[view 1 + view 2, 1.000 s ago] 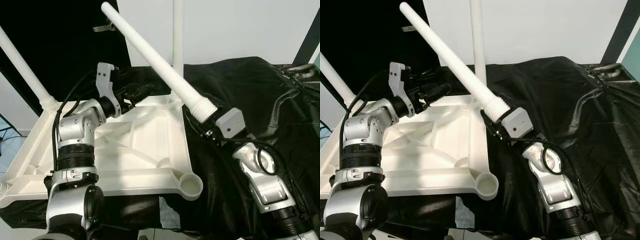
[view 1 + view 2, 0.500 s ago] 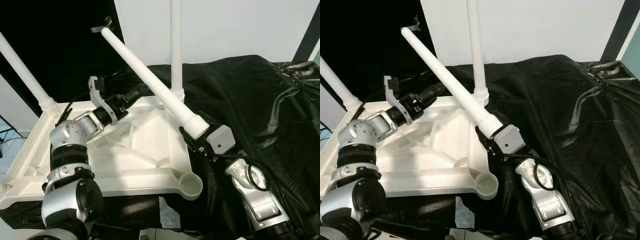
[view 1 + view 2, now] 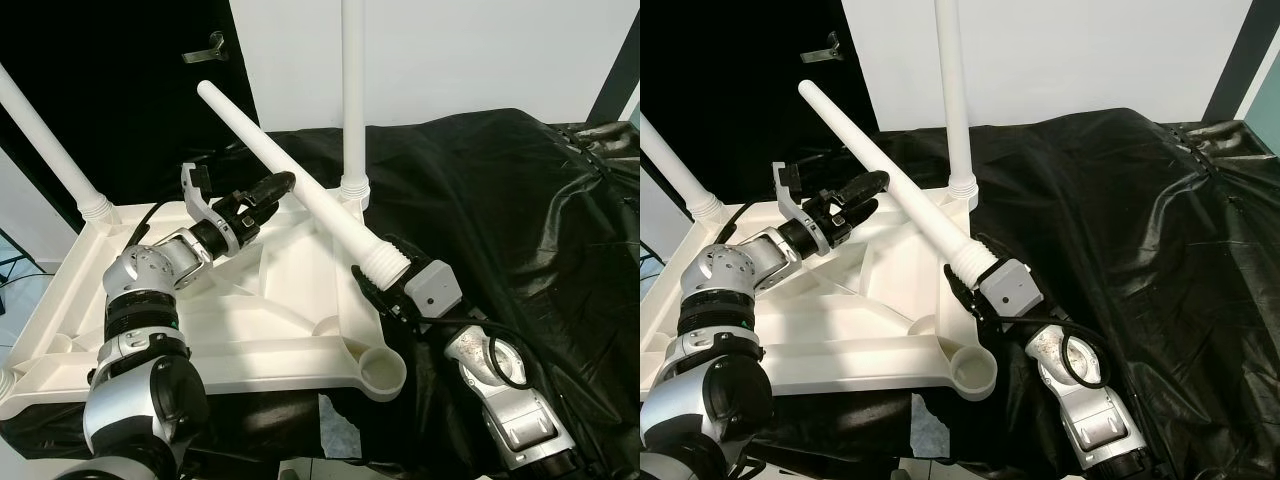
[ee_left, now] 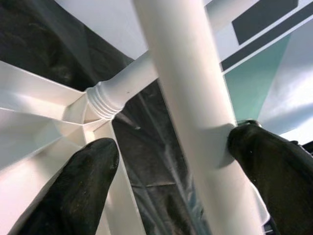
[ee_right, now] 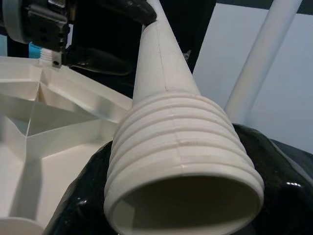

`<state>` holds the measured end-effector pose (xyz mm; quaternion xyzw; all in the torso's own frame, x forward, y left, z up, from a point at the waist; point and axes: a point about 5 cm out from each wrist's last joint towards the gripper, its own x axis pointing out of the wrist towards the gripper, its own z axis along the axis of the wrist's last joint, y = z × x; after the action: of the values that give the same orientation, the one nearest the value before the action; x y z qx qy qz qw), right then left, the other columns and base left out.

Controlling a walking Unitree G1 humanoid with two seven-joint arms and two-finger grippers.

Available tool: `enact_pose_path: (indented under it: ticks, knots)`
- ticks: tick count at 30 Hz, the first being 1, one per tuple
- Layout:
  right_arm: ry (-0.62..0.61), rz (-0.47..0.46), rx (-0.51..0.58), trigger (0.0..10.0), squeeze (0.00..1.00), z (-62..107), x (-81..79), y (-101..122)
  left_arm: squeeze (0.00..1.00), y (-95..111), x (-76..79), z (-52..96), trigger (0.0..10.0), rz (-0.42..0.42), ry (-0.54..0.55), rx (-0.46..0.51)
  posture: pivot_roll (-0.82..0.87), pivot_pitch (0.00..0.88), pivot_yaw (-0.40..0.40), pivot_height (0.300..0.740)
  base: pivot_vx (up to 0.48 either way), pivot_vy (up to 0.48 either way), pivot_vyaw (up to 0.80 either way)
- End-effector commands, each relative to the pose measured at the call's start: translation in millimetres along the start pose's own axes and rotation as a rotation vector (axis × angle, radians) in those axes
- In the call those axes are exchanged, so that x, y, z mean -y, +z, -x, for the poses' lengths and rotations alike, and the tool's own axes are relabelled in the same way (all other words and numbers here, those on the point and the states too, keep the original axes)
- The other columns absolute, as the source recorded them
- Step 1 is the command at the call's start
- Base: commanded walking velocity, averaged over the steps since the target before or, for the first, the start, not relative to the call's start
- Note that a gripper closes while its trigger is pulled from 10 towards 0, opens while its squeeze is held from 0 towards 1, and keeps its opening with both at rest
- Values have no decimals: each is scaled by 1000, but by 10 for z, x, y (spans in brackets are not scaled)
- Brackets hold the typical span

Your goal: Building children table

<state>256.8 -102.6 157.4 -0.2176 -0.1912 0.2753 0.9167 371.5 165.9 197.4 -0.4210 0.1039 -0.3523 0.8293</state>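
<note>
An upturned white table top [image 3: 250, 300] lies on a black cloth. One white leg [image 3: 352, 90] stands upright in its far right corner, and another leg [image 3: 50, 140] is fixed at the far left. A loose white leg [image 3: 290, 175] slants over the top. My right gripper [image 3: 380, 278] is shut on its threaded end [image 5: 181, 161]. My left gripper [image 3: 266, 195] is open and straddles the shaft [image 4: 190, 112]: one finger [image 4: 264, 161] touches it, the other finger [image 4: 83, 186] stands apart. The near right corner socket [image 3: 382, 372] has nothing in it.
Black cloth [image 3: 520, 200] drapes the surface to the right of the table top. A white wall stands behind, with a black door and a metal handle [image 3: 210, 45] at the back left. The table top's left edge overhangs pale floor [image 3: 15, 290].
The loose leg has tilted lower and its threaded end has come down towards the table's right edge with my right gripper. My left gripper has swung over to the leg's shaft.
</note>
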Motion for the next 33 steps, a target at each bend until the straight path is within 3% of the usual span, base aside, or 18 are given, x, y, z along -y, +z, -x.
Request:
enact_pose_path:
  ticks: [1, 13, 14, 15, 27, 28, 33]
  knots:
    - [46, 0, 37, 10000, 0, -34, -78, 79, 0, 34, 36, -47, 10000, 5, -10, 14, -11, 0, 104, 740, 0, 0, 0]
    - [75, -1, 28, 10000, 0, -3, -138, 74, 0, 174, 54, -153, 10000, 50, 35, 78, -18, 0, 108, 740, 0, 0, 0]
    - [73, 0, 24, 10000, 0, 1, -139, 70, 0, 182, 48, -159, 9569, 57, 48, 82, -21, 0, 111, 740, 0, 0, 0]
    - [70, 4, 22, 10000, 0, 2, -132, 68, 0, 176, 34, -157, 0, 64, 59, 83, -23, 0, 113, 740, 0, 0, 0]
    - [50, 3, 22, 10000, 0, 8, -93, 61, 0, 219, 22, -154, 0, 96, 65, 108, -16, 0, 108, 740, 0, 0, 0]
    - [36, -3, 23, 10000, 1000, 8, -76, 61, 0, 231, 31, -157, 0, 99, 62, 111, -15, 0, 106, 740, 0, 0, 0]
    - [-14, -10, 20, 10000, 1000, 17, -18, 49, 0, 270, 62, -161, 0, 113, 49, 123, -15, 0, 106, 740, 0, 0, 0]
